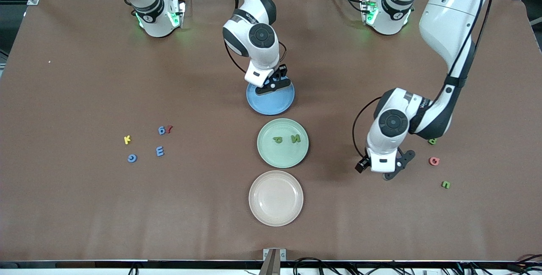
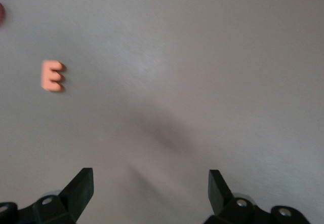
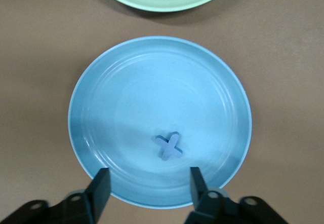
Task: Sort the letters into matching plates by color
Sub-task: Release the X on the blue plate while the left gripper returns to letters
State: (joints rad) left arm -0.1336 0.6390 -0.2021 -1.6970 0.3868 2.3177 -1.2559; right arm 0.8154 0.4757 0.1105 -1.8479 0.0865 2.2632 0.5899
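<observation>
Brown tabletop: blue letters (image 1: 160, 151) lie toward the right arm's end, so the right gripper (image 1: 275, 84), jaws apart over the blue plate (image 1: 271, 102) (X (image 3: 168, 146) dropped), is nearer; left gripper (image 1: 383, 169) hovers wide open.

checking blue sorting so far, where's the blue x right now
The blue X lies flat in the blue plate, under the open right gripper; this plate is the farthest from the front camera, next to the green plate.
</observation>
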